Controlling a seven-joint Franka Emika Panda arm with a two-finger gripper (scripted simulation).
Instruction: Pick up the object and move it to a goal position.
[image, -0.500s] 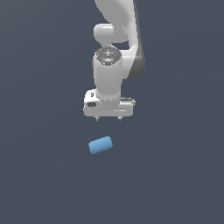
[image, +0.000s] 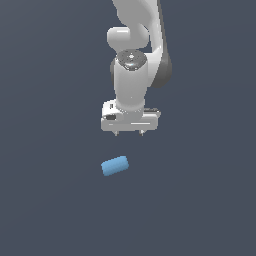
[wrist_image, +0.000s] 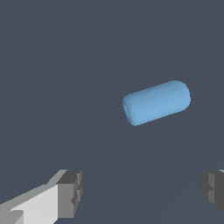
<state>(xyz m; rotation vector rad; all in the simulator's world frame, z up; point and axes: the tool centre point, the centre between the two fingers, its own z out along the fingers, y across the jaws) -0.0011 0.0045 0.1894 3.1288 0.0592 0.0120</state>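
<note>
From where I stand, the counter is a flat, dark slate-grey surface filling the whole exterior view. Toward the exterior view's left of centre lies the block, a small light-blue capsule with rounded ends, resting on its long side and tilted a little, its right end higher in the picture than its left. It sits alone on the counter, touched by nothing.

Just to the right of it and higher in the picture hangs the white arm, pointing straight down, with the hand at its lower end. Two short finger tips poke out beneath the hand's wide body, set well apart. The hand is above the block and clear of it, with a gap between them.

In the wrist view the block lies free on the counter, while the two dark-padded fingers stand at opposite edges, spread wide with nothing between them. The hand holds nothing.
</note>
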